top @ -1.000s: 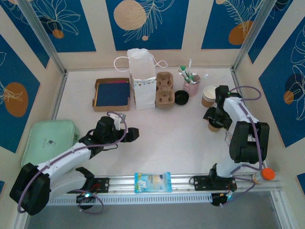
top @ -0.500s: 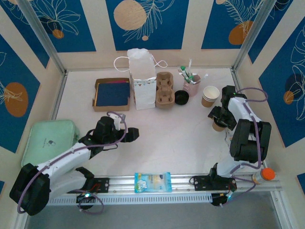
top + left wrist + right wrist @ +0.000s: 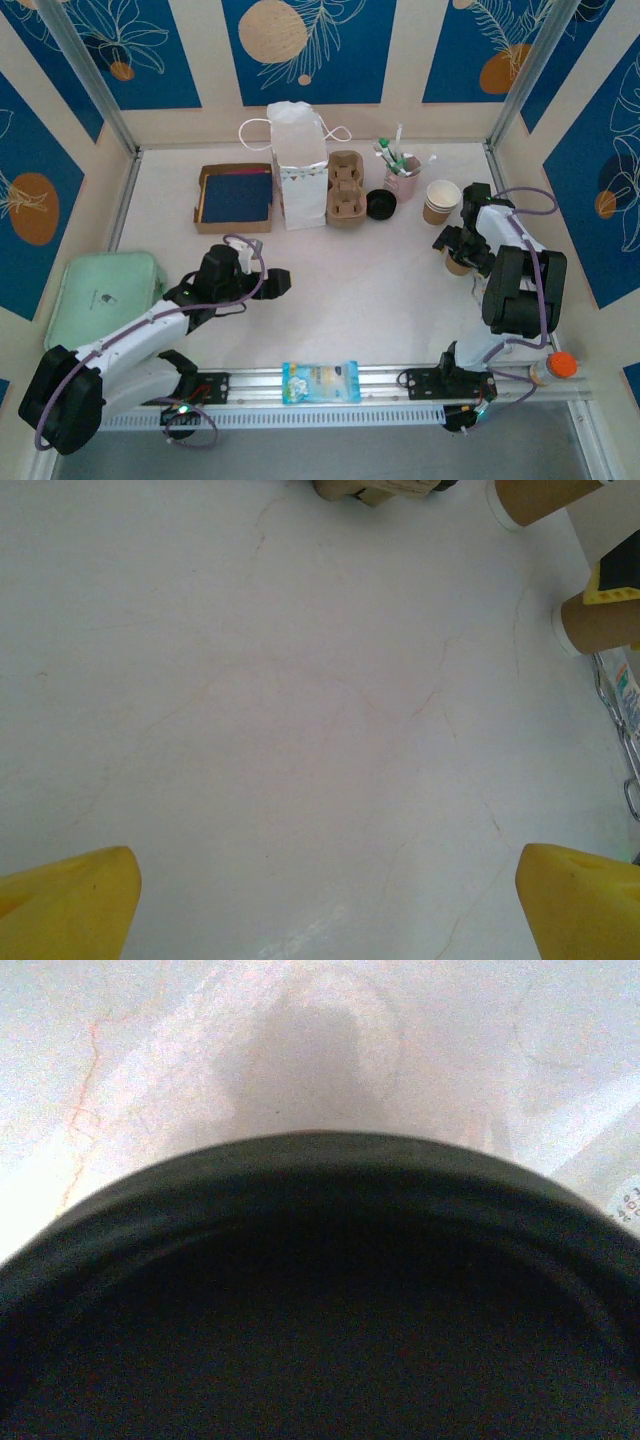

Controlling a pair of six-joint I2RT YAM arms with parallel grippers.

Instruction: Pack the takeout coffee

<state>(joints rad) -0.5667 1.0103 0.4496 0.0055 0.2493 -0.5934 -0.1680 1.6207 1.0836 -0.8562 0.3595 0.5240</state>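
The takeout coffee (image 3: 455, 266), a small kraft-brown cup, stands at the right of the table and shows again at the right edge of the left wrist view (image 3: 603, 626). My right gripper (image 3: 461, 244) hangs directly over its top and hides it. A black round lid (image 3: 320, 1300) sits so close under the right wrist camera that it covers the fingers, so their state is unclear. My left gripper (image 3: 281, 281) rests low over the bare table, left of centre. It is open, with its yellow fingertips (image 3: 65, 900) wide apart and nothing between them.
At the back stand a white paper bag (image 3: 298, 165), a cardboard cup carrier (image 3: 345, 187), a loose black lid (image 3: 380, 205), a pink cup of stirrers (image 3: 403, 181) and a stack of brown cups (image 3: 440, 200). A box of blue napkins (image 3: 235, 197) and a green container (image 3: 100, 295) lie left.
The right wrist has shifted slightly to the right above the brown cup. The left arm has not moved.
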